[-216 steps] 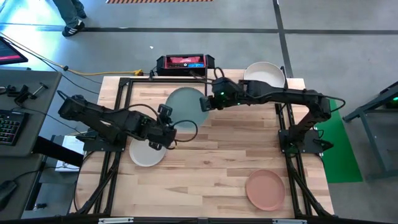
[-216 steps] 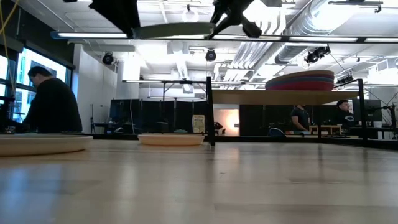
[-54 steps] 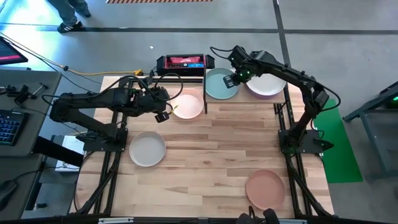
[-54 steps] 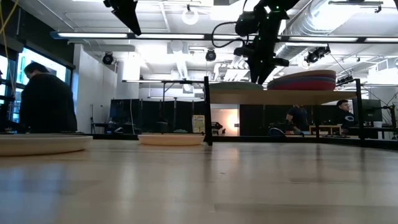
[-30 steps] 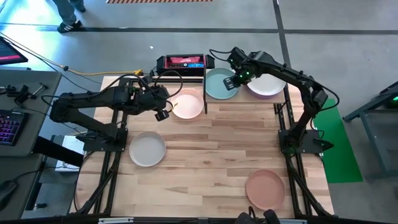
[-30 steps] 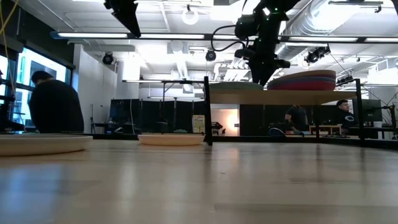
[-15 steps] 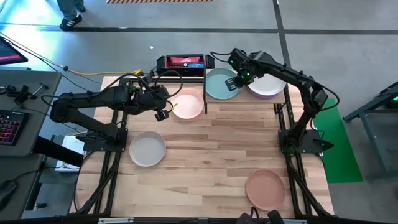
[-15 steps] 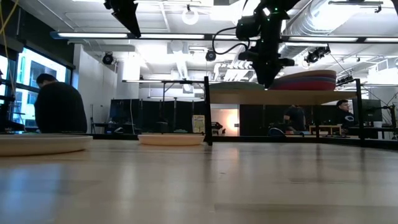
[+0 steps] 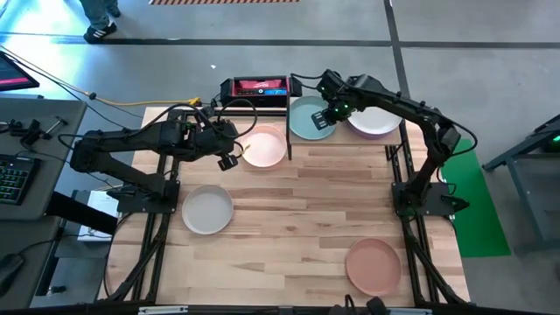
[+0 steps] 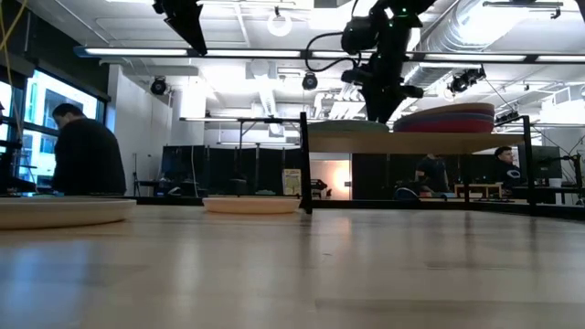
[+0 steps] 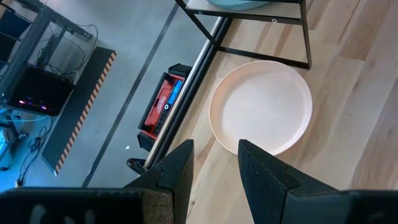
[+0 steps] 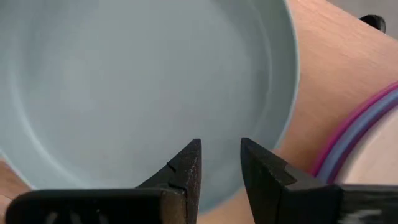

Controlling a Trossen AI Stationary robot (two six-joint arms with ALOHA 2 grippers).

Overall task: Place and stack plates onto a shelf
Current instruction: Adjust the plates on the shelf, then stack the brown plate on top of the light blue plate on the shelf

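The table (image 9: 297,210) spreads below both arms, with the shelf (image 9: 346,144) at its far edge, under the right gripper (image 9: 330,114). On the shelf sit a stack (image 9: 378,118), pale on top with magenta and purple rims showing in the right wrist view, just beside that gripper, and the teal plate (image 9: 308,117) directly beneath it. The right gripper's fingers (image 12: 186,168) stand a narrow gap apart above the teal plate's near rim and hold nothing; the plate lies flat on the shelf board, free of them.

The left gripper (image 9: 229,159) hovers just beside the pink plate (image 9: 264,145), which lies on the table next to the shelf post. Its fingers (image 11: 180,171) are parted a little, empty, aimed at the plate's near edge. A grey plate (image 9: 207,209) lies a little nearer the front, and a salmon plate (image 9: 373,266) far off near the front corner.

These plates look stiff, light and matte, so probably not slippery, though likely breakable if dropped. The shallow raised rim is the only place to take hold: one finger inside, one outside, pinching the lip.
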